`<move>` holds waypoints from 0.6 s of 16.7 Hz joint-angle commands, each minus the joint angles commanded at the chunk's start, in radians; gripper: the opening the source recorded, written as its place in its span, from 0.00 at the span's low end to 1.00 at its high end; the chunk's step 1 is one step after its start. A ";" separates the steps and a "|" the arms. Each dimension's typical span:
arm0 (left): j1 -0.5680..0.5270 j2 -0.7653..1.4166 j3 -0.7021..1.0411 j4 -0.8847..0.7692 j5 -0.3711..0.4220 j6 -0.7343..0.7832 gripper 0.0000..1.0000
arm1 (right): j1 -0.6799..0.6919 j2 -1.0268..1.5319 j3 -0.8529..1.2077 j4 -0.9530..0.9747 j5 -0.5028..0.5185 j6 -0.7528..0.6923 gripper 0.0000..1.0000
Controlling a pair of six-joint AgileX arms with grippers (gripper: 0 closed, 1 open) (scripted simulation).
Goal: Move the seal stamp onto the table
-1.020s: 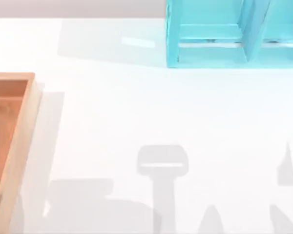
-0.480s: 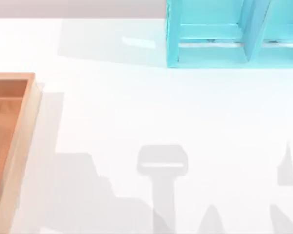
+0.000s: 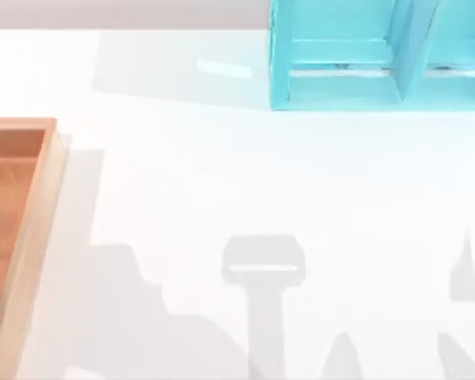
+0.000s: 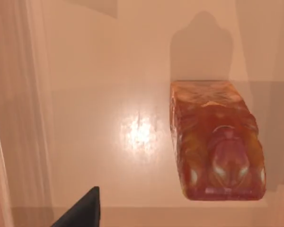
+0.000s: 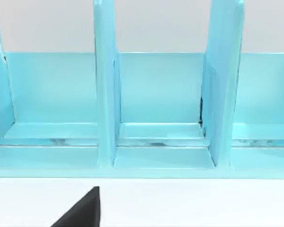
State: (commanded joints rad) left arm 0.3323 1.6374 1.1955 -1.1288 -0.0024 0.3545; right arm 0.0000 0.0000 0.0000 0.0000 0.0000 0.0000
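Observation:
The seal stamp [image 4: 217,142], an amber-orange block with a glossy red rounded top, rests on the wooden tray's floor [image 4: 109,71] in the left wrist view. My left gripper hangs above it. One dark fingertip [image 4: 83,213] shows off to the stamp's side, clear of it, with nothing against the finger. In the top view the white table [image 3: 222,174] spreads wide, with the tray's rim [image 3: 33,229] at its left edge. My right gripper is parked facing the shelf, and one dark fingertip [image 5: 83,210] shows with nothing held.
A turquoise shelf unit [image 3: 340,79] with upright dividers [image 5: 104,94] stands at the table's back right. Arm shadows fall across the table's front. The tray wall [image 4: 14,118] runs beside the stamp.
In the top view the left arm's shadow at the front left has shifted toward the tray and changed shape. Nothing else has moved.

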 joint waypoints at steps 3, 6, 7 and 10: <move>0.003 0.040 -0.074 0.115 0.000 0.003 1.00 | 0.000 0.000 0.000 0.000 0.000 0.000 1.00; 0.005 0.078 -0.158 0.236 0.000 0.006 1.00 | 0.000 0.000 0.000 0.000 0.000 0.000 1.00; 0.005 0.088 -0.183 0.270 0.000 0.007 1.00 | 0.000 0.000 0.000 0.000 0.000 0.000 1.00; 0.006 0.107 -0.226 0.334 0.000 0.008 1.00 | 0.000 0.000 0.000 0.000 0.000 0.000 1.00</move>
State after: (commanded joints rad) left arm 0.3387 1.7449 0.9698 -0.7953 -0.0023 0.3624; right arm 0.0000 0.0000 0.0000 0.0000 0.0000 0.0000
